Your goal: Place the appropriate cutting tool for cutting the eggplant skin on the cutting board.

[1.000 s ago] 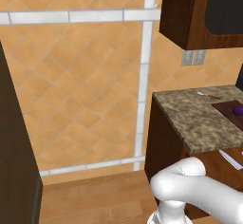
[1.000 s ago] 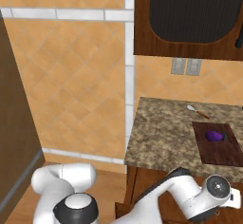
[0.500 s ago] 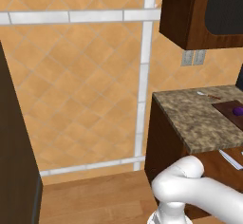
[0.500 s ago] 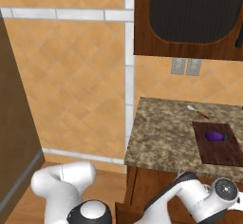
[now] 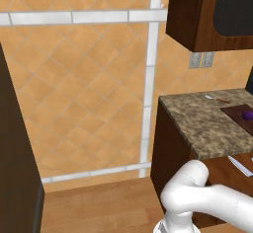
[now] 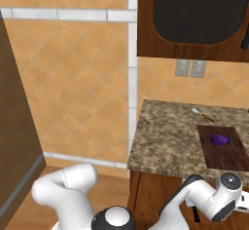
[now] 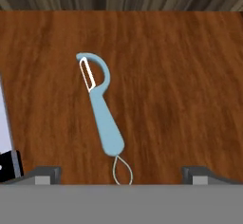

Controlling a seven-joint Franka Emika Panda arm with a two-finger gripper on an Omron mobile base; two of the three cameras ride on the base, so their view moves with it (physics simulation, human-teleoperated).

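Observation:
A light blue peeler (image 7: 102, 111) lies on a wooden drawer floor (image 7: 180, 90), blade end far from me, wire loop toward me. My gripper (image 7: 121, 175) hangs open just above its handle end, one fingertip (image 7: 46, 173) on each side, and grips nothing. The dark reddish-brown cutting board (image 6: 224, 149) lies on the speckled counter (image 6: 165, 136) with the small purple eggplant (image 6: 220, 139) on it. From the other side the cutting board (image 5: 239, 117) and eggplant (image 5: 246, 113) sit at the right edge.
A knife (image 7: 5, 137) with pale blade and black handle lies at the drawer's left edge. A spoon-like utensil (image 6: 202, 115) rests behind the board. A dark cabinet (image 6: 194, 19) hangs over the counter; a tiled wall (image 5: 89, 89) stands left.
The arm's lower links have swung a little to the right in the right base view. The board, the eggplant and the utensil on the counter stay put.

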